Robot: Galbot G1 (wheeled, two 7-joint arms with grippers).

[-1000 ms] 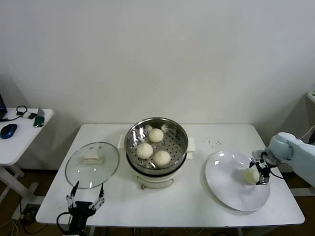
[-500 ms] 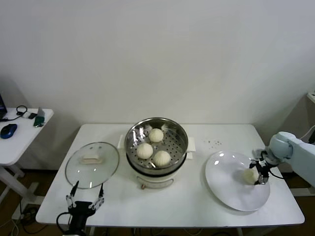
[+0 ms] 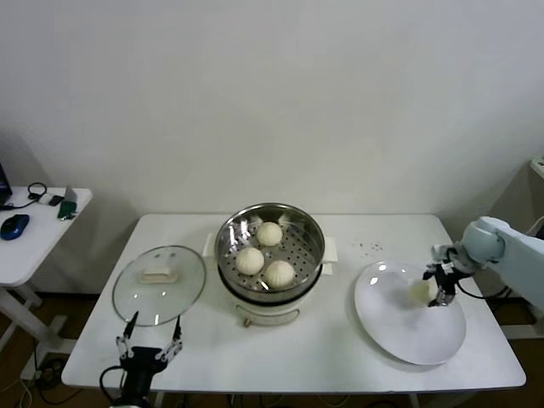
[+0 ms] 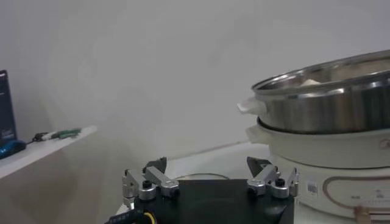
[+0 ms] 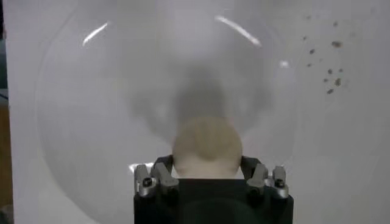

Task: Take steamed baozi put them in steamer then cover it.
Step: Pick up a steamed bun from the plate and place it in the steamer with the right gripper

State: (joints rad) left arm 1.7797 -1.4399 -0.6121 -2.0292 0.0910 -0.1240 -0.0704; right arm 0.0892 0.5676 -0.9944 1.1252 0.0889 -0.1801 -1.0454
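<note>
Steamer holds three baozi; fourth bun over plate.

My right gripper has closed on the last bun and lifted it off the plate; it sits higher and a bit further toward the steamer than a second ago.

The right claw hides the held baozi's right edge.
</note>
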